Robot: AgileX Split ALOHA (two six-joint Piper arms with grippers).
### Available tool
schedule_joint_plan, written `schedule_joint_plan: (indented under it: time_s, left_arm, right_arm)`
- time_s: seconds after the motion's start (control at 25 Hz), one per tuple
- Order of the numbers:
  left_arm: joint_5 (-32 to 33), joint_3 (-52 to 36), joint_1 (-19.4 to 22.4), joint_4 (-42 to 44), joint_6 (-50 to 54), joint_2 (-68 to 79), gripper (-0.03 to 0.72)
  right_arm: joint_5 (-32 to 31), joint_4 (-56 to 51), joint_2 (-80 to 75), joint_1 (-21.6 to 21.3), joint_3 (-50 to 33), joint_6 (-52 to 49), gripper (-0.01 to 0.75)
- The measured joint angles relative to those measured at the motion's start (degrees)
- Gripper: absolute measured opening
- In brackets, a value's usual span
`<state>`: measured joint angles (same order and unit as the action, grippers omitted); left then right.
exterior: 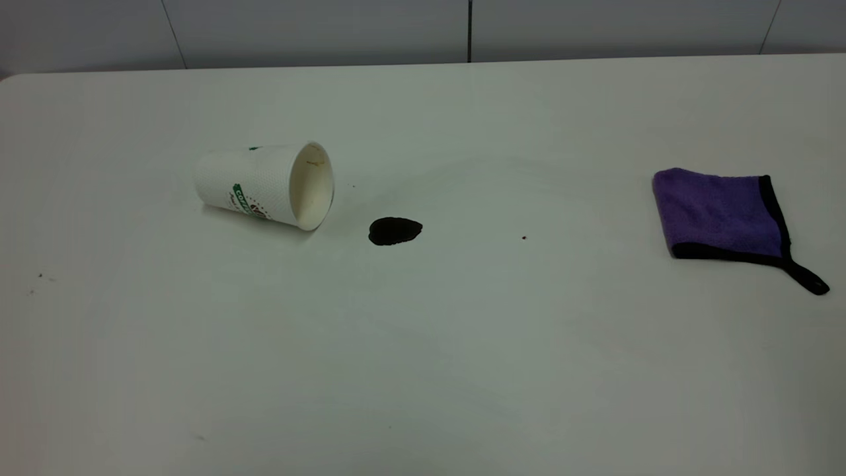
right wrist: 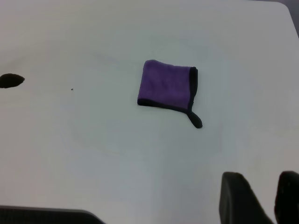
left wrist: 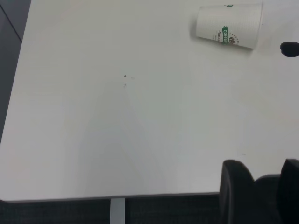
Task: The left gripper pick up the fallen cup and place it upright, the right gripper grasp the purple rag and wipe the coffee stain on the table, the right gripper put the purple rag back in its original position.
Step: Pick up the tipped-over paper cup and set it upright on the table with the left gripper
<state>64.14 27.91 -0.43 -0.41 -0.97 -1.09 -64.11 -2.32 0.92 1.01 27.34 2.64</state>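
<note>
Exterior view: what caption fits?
Tipped cup beside coffee stain, purple rag folded at right.

A white desk (exterior: pixel 423 370) with a few tiny dark specks is seen. The cup (exterior: pixel 264 185) is white with small bumps, a green band with white letters, and a cream inside. The coffee stain (exterior: pixel 394 231) is dark brown, almost black. The purple rag (exterior: pixel 720 215) is edged in black, with a black loop. Black fingers (left wrist: pixel 236 191) are seen.

The white cup (exterior: pixel 264 186) lies on its side, left of centre, mouth facing right. An oval dark coffee stain (exterior: pixel 394 231) sits just beside its mouth. The folded purple rag (exterior: pixel 724 215) lies flat at far right.
</note>
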Motion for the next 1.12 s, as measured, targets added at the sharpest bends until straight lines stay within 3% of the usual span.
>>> schedule_joint_plan:
  time_s: [0.56, 0.84, 0.96, 1.12]
  left_arm:
    - [-0.40, 1.52, 0.00, 1.98, 0.04, 2.01, 0.240]
    - [-9.56, 10.80, 0.00, 6.88, 0.97, 22.47, 0.256]
    - [-13.78, 15.04, 0.00, 7.02, 0.97, 33.28, 0.334]
    - [-18.36, 20.05, -0.87, 6.43, -0.88, 45.64, 0.541]
  right_arm:
    - [0.00, 0.00, 0.00, 0.00, 0.00, 0.00, 0.237]
    - [0.00, 0.00, 0.00, 0.00, 0.00, 0.00, 0.239]
    - [0.00, 0.00, 0.00, 0.00, 0.00, 0.00, 0.239]
    - [0.00, 0.00, 0.00, 0.00, 0.00, 0.00, 0.239]
